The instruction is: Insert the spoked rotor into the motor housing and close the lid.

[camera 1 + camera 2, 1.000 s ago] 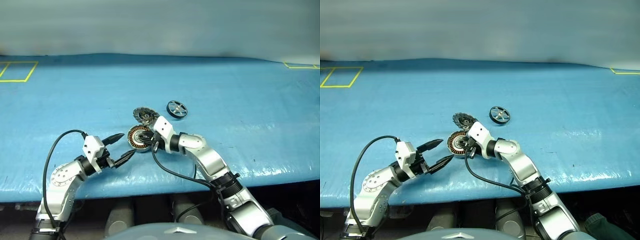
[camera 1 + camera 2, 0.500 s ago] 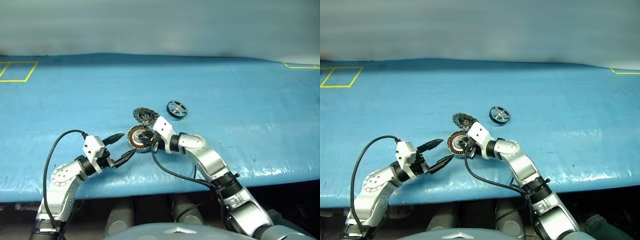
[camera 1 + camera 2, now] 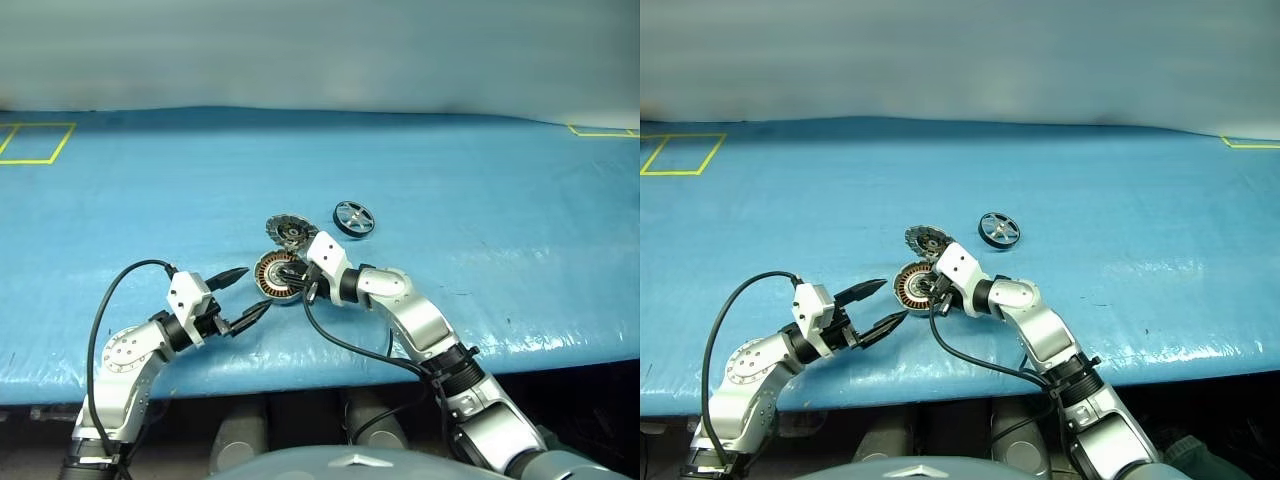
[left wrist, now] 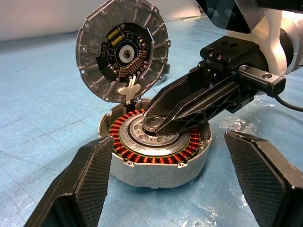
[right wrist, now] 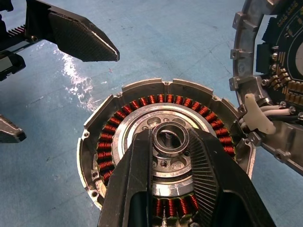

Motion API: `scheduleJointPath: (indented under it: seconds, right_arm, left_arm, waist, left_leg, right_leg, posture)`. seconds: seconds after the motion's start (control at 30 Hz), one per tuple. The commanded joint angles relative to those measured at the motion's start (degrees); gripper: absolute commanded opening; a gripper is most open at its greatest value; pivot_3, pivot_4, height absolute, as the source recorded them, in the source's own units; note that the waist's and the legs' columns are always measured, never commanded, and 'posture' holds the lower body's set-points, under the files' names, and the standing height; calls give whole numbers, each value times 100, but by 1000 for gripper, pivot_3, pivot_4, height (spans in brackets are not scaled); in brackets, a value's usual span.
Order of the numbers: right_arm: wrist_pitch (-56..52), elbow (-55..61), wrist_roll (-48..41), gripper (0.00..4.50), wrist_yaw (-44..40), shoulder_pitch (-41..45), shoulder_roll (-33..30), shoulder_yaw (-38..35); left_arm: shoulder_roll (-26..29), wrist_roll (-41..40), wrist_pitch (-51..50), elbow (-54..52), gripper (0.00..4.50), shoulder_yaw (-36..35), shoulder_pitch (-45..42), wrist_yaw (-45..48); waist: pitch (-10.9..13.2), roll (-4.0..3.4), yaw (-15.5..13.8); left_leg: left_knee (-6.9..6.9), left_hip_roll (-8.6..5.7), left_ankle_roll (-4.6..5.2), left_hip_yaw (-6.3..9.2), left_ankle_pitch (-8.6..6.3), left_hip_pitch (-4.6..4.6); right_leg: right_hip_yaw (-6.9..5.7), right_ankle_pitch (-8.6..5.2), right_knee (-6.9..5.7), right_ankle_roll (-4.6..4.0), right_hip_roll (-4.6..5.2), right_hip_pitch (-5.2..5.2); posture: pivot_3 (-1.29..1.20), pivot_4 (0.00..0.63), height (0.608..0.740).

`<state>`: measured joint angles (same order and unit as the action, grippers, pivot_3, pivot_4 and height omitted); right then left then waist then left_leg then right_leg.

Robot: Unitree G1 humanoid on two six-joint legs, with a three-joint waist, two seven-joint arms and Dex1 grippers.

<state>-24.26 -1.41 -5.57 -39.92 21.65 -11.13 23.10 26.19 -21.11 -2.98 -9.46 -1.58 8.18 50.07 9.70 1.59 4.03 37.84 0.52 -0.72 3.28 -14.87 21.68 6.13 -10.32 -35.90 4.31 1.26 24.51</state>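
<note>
Nearest, the left gripper [image 3: 243,294] hung with its 2 fingers spread wide just beside the motor housing [image 3: 276,276], which lay flat on the blue mat [image 3: 480,200], windings up. The right gripper [image 5: 171,140] pinched a small metal ring [image 5: 170,138] over the housing's hub. Behind, the lid [image 4: 124,50] stood upright, hinged to the housing; farther right, the spoked rotor [image 3: 353,218] lay flat.

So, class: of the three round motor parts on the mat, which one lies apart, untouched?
The spoked rotor, black-rimmed with silver spokes, lying alone beyond the joined motor housing and lid.
</note>
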Motion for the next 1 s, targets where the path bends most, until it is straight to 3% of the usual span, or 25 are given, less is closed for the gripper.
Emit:
scheduleJointPath:
  seconds: [0.03, 0.23, 0.43, 1.0]
  right_arm:
    - [19, 106, -2, 760, 8, 42, 33, -37]
    - [6, 99, 5, 760, -28, 39, 27, -14]
    - [63, 97, 79, 2693, 34, 35, 40, -14]
    - [55, 232, -204, 2693, 21, 11, 227, -211]
  left_arm:
    - [39, 5, 114, -51, 4088, -42, 2, -3]
    - [38, 35, 131, -57, 4088, -57, 27, -23]
    - [27, 81, 180, -42, 4088, -64, 29, -56]
    - [24, 121, 230, 11, 4088, -30, 45, -74]
  waist:
    - [0, 0, 1]
    - [0, 0, 4]
    - [1, -1, 7]
    - [3, -2, 10]
  left_leg:
    - [0, 0, 0, 0, 0, 0]
    - [-1, 0, 0, 0, 0, 0]
    - [-2, 0, 0, 0, 0, 0]
    - [-8, 1, -1, 0, 0, 3]
  right_leg:
    - [0, 0, 0, 0, 0, 0]
    - [0, 0, 0, 0, 0, 1]
    - [0, -1, 1, -1, 0, 1]
    - [-1, -2, 4, -2, 1, 5]
  posture:
    - [0, 150, 740]
    - [0, 150, 740]
    - [0, 150, 740]
    - [0, 150, 740]
